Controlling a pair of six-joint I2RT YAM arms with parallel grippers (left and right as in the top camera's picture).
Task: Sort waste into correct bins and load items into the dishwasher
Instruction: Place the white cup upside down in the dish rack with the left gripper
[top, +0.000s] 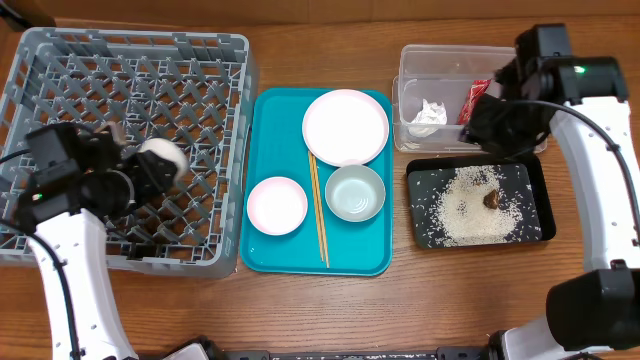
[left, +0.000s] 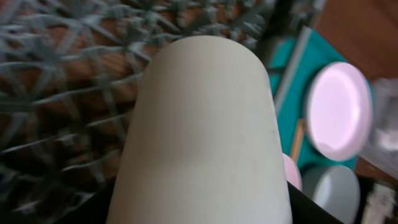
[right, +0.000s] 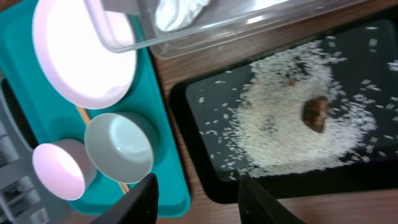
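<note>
Our left tool gripped the cup over the left rack. Our right tool hung released. Tissue lay in the tub, rice in the black tray. Plate, bowls and chopsticks sat on the teal tray.

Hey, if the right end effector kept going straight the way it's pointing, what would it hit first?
The right end effector would probably meet the black tray first, near its rim beside the teal tray; depth is unclear.
</note>
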